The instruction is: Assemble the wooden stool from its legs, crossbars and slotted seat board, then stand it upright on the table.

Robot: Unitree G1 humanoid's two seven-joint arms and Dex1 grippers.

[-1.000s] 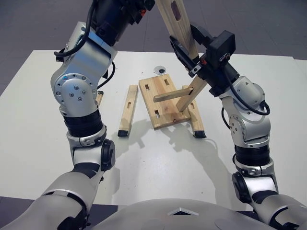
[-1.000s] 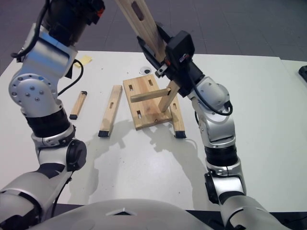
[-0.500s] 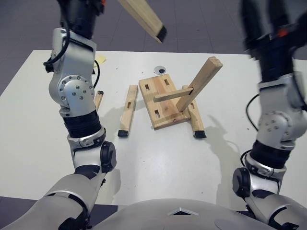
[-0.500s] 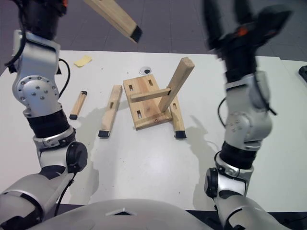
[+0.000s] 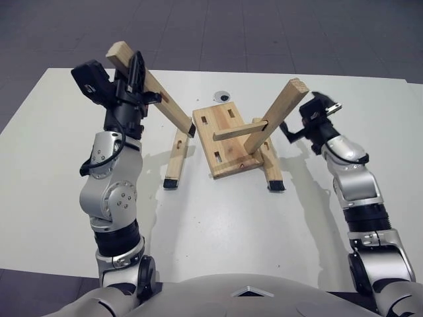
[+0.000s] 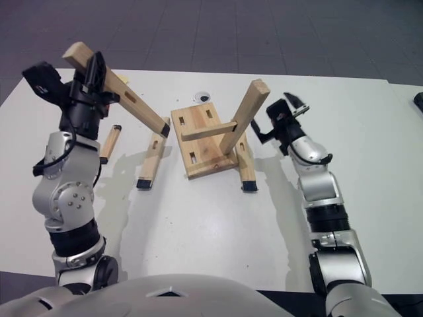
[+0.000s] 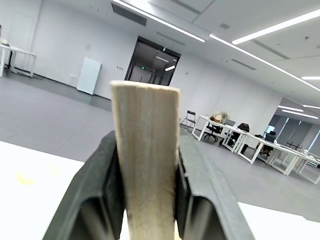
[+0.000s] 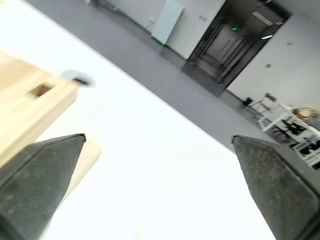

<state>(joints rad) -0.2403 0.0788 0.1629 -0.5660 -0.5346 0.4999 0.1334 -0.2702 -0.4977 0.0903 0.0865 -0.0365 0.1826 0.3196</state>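
The slotted seat board (image 5: 225,146) lies flat mid-table. One leg (image 5: 277,122) stands tilted in it, with a crossbar (image 5: 236,132) sticking out of its side. A second leg (image 5: 270,169) lies against the board's right edge and a third (image 5: 176,153) lies to its left. My left gripper (image 5: 135,84) is shut on a fourth leg (image 6: 135,102), held slanting above the table left of the board; the same leg (image 7: 146,165) sits between the dark fingers (image 7: 97,195). My right gripper (image 5: 306,121) is open just right of the tilted leg, its fingertips (image 8: 42,167) wide apart.
A short crossbar (image 6: 109,144) lies on the table at the left, beneath the held leg. A round cable hole (image 5: 221,96) sits behind the seat board. The white table (image 5: 218,231) has free room in front.
My left arm has lowered its leg from overhead to the board's left side. My right gripper left the tilted leg, swung up, and came down open to its right.
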